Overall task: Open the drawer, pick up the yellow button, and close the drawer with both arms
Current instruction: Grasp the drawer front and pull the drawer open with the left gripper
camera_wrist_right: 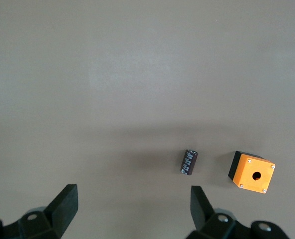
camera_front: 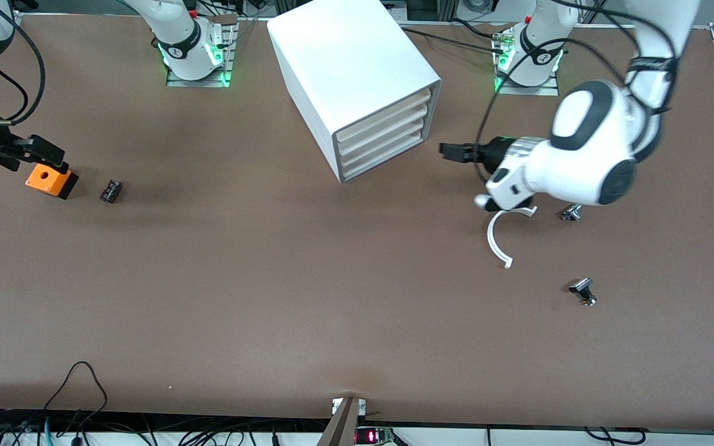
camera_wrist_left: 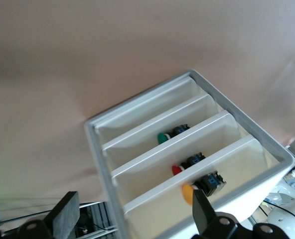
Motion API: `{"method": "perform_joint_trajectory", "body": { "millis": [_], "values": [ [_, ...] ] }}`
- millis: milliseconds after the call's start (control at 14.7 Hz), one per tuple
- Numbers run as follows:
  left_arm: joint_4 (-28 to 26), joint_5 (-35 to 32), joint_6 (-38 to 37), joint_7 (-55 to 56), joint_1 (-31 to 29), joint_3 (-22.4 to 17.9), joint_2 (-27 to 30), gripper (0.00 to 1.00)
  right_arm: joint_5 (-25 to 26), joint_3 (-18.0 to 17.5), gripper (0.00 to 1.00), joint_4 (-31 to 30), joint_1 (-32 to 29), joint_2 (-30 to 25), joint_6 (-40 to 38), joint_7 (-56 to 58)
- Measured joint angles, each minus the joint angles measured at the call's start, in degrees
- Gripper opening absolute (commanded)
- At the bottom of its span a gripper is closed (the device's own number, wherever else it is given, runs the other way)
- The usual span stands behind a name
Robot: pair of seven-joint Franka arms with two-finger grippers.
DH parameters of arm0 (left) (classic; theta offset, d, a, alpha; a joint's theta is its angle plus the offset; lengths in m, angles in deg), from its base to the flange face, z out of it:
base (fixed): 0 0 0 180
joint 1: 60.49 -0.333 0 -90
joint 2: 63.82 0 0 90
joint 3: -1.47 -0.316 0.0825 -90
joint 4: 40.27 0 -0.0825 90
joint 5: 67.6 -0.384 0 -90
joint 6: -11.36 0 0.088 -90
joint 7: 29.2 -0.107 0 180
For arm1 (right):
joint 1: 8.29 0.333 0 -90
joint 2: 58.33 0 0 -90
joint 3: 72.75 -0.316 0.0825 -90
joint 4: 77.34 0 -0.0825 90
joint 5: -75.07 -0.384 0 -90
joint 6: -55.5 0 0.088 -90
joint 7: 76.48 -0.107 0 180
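Observation:
The white cabinet (camera_front: 357, 68) stands at the middle of the table, between the arms' bases. Its four trays are all pushed in. The drawer (camera_front: 385, 114) is the uppermost tray. My left gripper (camera_front: 447, 150) is open and empty, level with the trays and a short gap from their fronts. In the left wrist view the open gripper (camera_wrist_left: 135, 219) faces the drawer (camera_wrist_left: 237, 169), and the orange-capped button (camera_wrist_left: 187, 193) shows through its front. My right gripper (camera_front: 44, 153) is open and empty over the orange cube (camera_front: 50, 181); the right wrist view shows the cube on the table below.
A small black cylinder part (camera_front: 111, 191) lies beside the orange cube (camera_wrist_right: 252, 172) and also shows in the right wrist view (camera_wrist_right: 189, 162). A white curved strip (camera_front: 494, 241) and two small metal parts (camera_front: 571, 213) (camera_front: 582, 291) lie at the left arm's end. Green (camera_wrist_left: 162, 138) and red (camera_wrist_left: 177, 170) buttons sit in lower trays.

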Motion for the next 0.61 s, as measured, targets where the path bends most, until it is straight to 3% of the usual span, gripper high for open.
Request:
{"method": "perform_joint_trajectory", "body": {
  "millis": [407,611],
  "values": [
    [-9.46,0.67,10.6,-2.32,1.11,11.49,-0.48,1.0,0.0,-0.06,1.0,0.0,0.04,0.0,-0.02,0.0],
    [-10.58,0.81,11.3,-3.02,0.77,12.48,-0.37,0.99,-0.05,-0.19,1.0,0.0,0.08,0.02,-0.02,0.0]
  ]
}}
